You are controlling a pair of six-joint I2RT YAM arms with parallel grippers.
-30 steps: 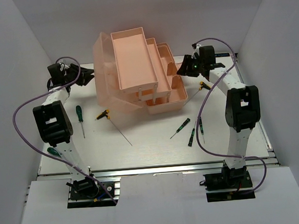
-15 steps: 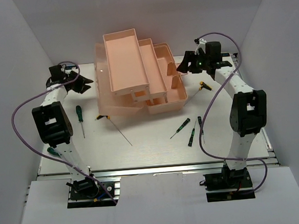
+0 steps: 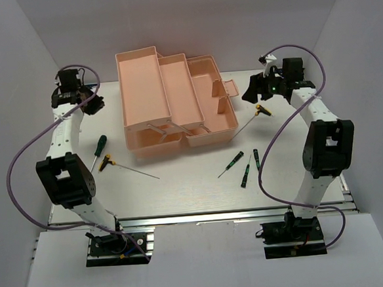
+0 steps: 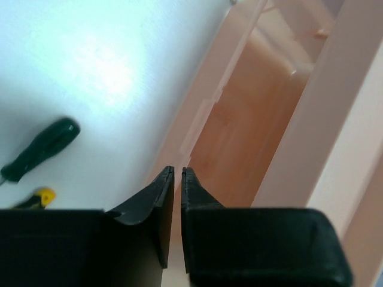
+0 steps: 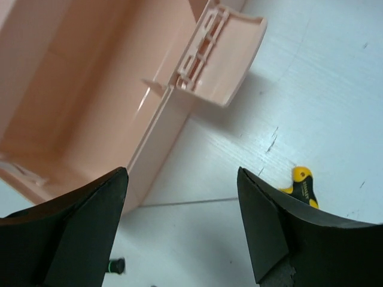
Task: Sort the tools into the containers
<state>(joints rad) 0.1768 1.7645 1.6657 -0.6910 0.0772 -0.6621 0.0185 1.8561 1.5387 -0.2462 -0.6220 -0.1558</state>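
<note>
The pink toolbox (image 3: 211, 136) stands open at the back of the table (image 3: 181, 190). Three small screwdrivers (image 3: 246, 174) lie before its right end, and a yellow-handled rod (image 3: 261, 110) lies just beside that end. A larger green screwdriver (image 3: 99, 146) and a second rod (image 3: 131, 171) lie to its left. The left gripper (image 4: 178, 171) is almost closed on nothing; the right gripper (image 5: 181, 173) is spread wide, empty

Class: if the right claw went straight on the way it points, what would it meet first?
The right claw would likely meet the right side of the toolbox, missing the yellow-and-black handle; depth is hard to judge.
</note>
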